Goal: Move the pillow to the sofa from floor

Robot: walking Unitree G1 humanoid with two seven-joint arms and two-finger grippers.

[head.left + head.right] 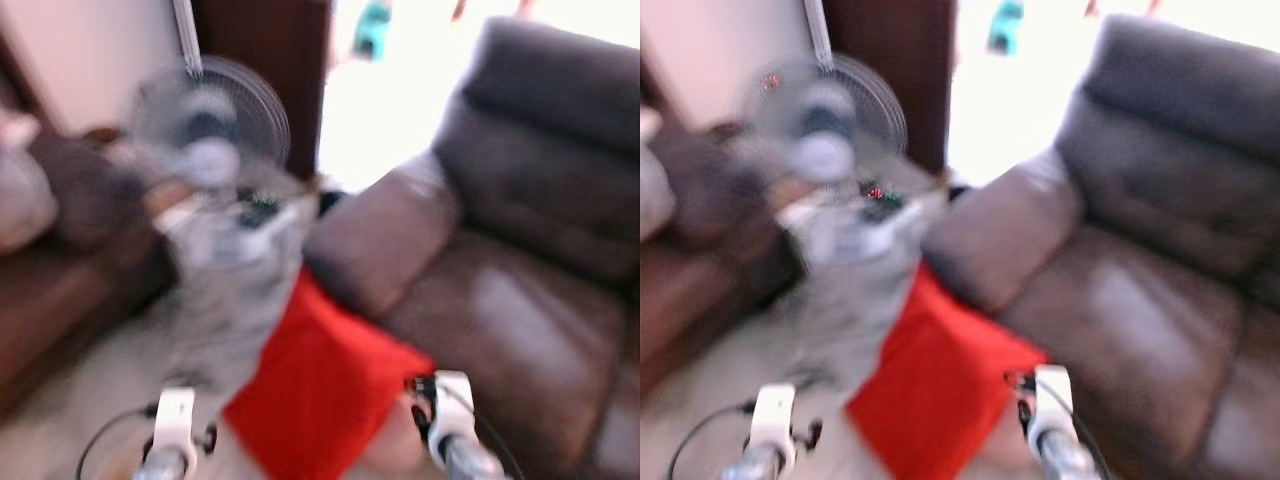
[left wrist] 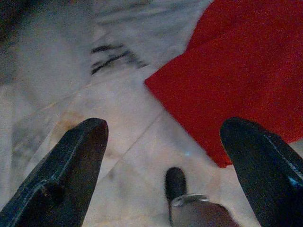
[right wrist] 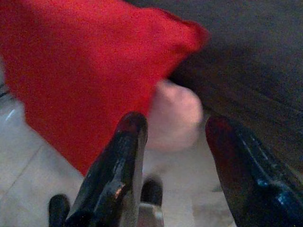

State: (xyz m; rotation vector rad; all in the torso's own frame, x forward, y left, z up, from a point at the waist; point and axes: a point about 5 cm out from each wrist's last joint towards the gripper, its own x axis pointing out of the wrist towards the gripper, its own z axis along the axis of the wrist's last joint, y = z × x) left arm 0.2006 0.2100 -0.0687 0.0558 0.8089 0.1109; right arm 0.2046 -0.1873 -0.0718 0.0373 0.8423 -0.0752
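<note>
Lying on the floor against the brown sofa [image 1: 520, 300], the red pillow [image 1: 325, 385] waits. Both grippers, left gripper [image 2: 170, 156] and right gripper [image 3: 177, 137], are open and empty; squeeze it from both sides.

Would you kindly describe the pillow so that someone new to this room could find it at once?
Start at the big brown leather sofa on the robot's right. On the pale tiled floor, leaning against the sofa's front near its armrest, sits the pillow. It is the only bright red thing here, square and flat, next to a grey-and-white draped cloth below a standing fan.
</note>
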